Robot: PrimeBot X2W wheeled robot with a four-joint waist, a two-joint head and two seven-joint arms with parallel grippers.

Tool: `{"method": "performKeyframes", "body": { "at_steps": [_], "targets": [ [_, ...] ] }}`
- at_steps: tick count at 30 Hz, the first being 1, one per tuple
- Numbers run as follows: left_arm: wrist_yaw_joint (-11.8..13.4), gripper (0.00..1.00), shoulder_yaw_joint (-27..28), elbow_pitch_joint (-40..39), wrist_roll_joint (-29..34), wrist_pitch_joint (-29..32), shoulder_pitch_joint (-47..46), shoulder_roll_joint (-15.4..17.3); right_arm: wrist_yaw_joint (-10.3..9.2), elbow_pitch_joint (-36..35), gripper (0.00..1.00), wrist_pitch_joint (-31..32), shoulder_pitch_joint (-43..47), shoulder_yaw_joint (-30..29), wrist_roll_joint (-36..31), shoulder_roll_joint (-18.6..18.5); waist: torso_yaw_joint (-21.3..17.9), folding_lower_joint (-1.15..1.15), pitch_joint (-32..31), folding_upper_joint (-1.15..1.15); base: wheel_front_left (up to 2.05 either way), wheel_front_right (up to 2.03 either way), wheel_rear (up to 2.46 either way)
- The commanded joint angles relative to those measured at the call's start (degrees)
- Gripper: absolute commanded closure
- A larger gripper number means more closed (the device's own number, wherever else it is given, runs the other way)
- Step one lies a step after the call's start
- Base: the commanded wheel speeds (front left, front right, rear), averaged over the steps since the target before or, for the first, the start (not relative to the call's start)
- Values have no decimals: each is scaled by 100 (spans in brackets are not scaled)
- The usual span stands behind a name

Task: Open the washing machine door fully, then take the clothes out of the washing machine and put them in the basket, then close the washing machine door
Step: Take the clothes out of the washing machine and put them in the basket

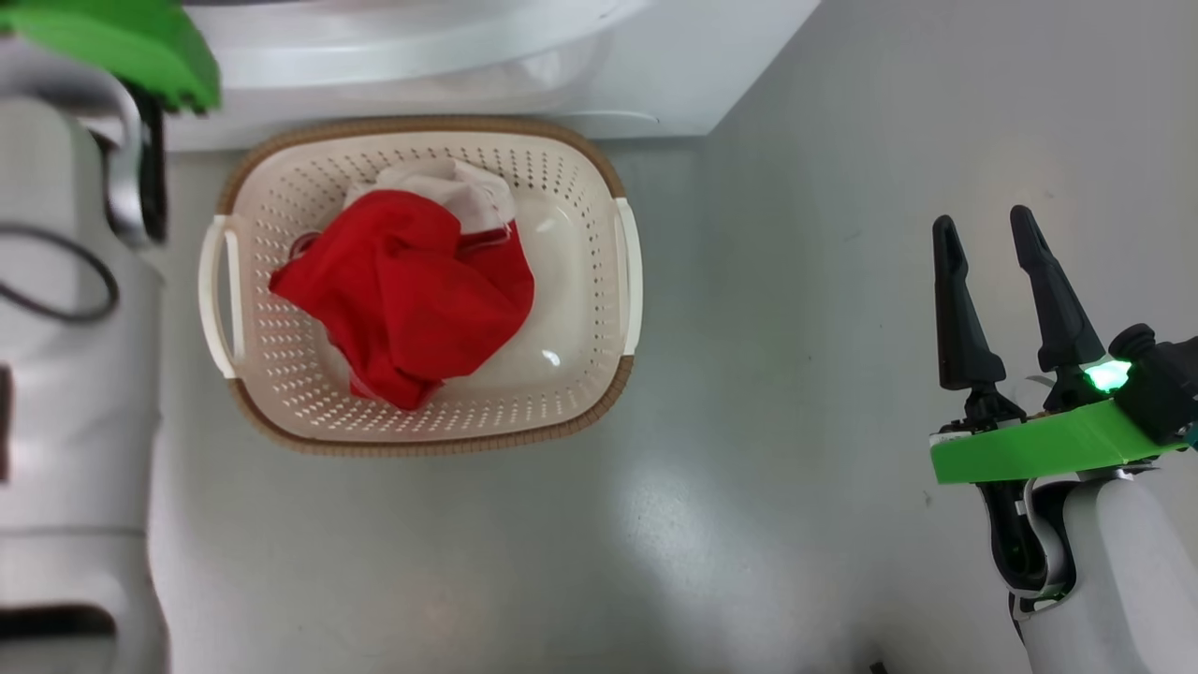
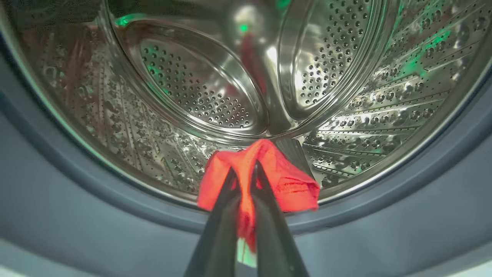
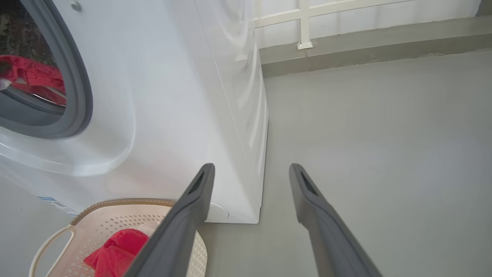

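Washing machine (image 3: 173, 96): a white box at the far side of the floor (image 1: 749, 468). Its round mouth stands open, with a grey rubber ring (image 2: 57, 192) around it.
Drum (image 2: 192, 88): shiny steel, seemingly bare apart from one garment at its near lip. The red smears on the far wall are probably reflections, though the glare makes that hard to settle.
Basket (image 1: 580, 393): on the floor just in front of the machine, towards the left.
Clothes in basket (image 1: 412, 290): a red heap lying left of centre, with a white garment (image 1: 449, 187) tucked at its far side.
Red garment (image 2: 292, 184): bunched on the drum's near lip, spilling towards the rubber ring.
Risk, slip: the pinch seems to take only a fold. A quick pull could let the cloth slide free and drop on the floor short of the basket.
Risk, snag: trailing cloth could catch on the ring or the drum lip if it is drawn out low.
Risk, miss: if it is let go off-centre, the garment could hang over the basket's rim.
Left gripper (image 2: 245, 173): clenched, its fingers pressed together on the red garment with cloth squeezed between them.
Right gripper (image 1: 983, 223): released, its fingers spread wide. It holds and touches nothing and hangs over bare floor at the right, well apart from the basket.
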Motion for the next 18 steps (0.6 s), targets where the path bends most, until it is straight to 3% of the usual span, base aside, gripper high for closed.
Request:
{"method": "performKeyframes", "body": {
  "at_steps": [1,18],
  "targets": [
    [-32,100,131,-305,-40,-42,236,236,37,-111,0,-35,173,102,-71,6,72,0,-137,0,0,0,0],
    [-352,100,591,-3590,-75,-43,2344,-300,37,-146,0,-35,531,-140,-230,6,330,0,-624,0,0,0,0]
  ]
}}
